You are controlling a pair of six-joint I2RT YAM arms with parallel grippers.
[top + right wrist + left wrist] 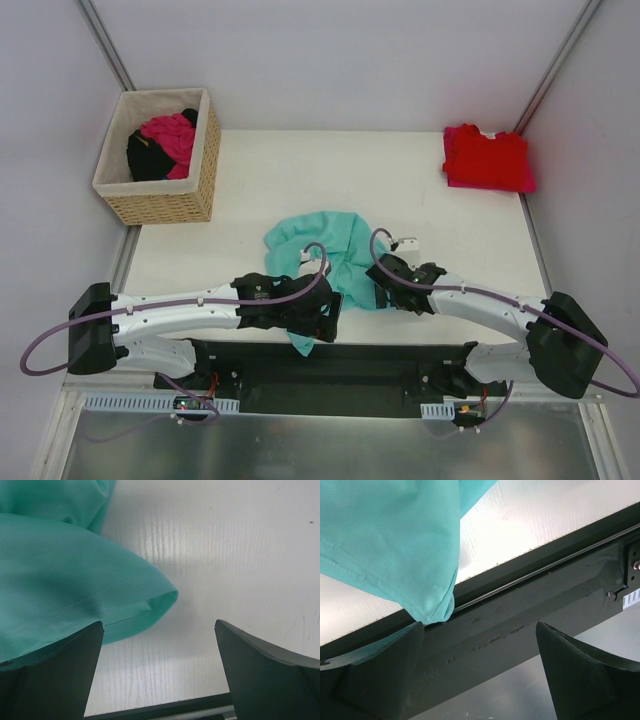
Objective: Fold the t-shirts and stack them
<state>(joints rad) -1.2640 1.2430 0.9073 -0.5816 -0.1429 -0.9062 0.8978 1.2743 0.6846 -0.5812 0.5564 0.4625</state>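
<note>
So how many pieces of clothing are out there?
5 visible: a teal one crumpled at the table's near edge, a red one folded on top of a pink one at the far right corner, a pink one and a black one in the basket. More may hide underneath.

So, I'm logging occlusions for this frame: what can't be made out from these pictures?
- Crumpled teal cloth t-shirt: top view, near part hidden under left arm and right arm; wrist views cut it off.
- Pink cloth and black cloth in the woven wicker basket: top view, bundled, garment count unclear.
- Folded red and pink cloth pile: top view, too small to count layers.
</note>
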